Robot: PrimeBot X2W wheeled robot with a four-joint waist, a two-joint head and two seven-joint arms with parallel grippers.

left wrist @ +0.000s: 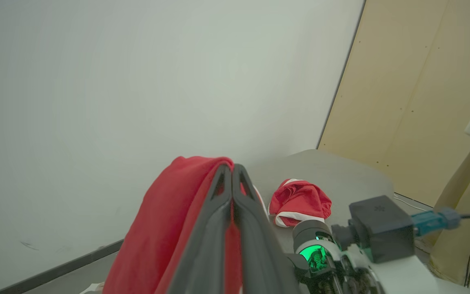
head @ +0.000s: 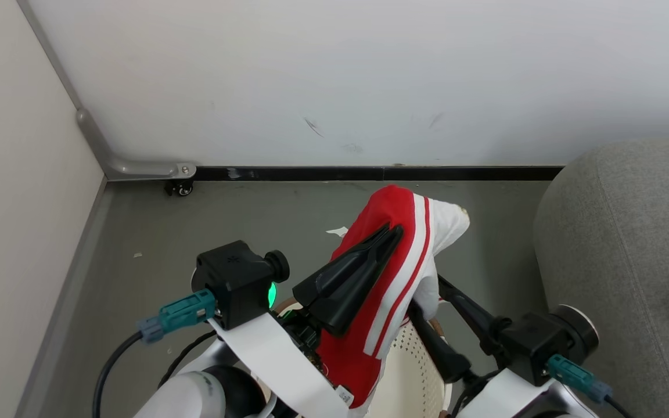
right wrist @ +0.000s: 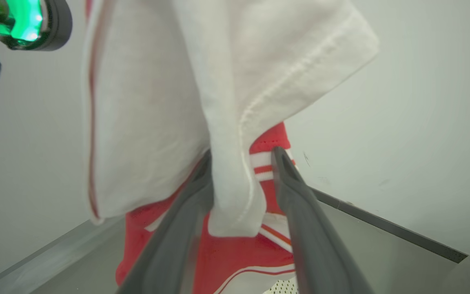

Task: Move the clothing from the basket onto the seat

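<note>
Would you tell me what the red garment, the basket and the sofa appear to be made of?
The red garment: soft matte fabric, likely knit, given its folds and stitched white hem. The basket: probably smooth cream plastic, with rows of small holes. The sofa: grey woven upholstery, matte, with a visible seam.

R claw (right wrist: 242,155), dark fingers spread; white fold of red-and-white soft fabric garment (right wrist: 149,122) hangs btwn them. Bit of perforated cream plastic basket (right wrist: 284,288) near, under garment.
</note>
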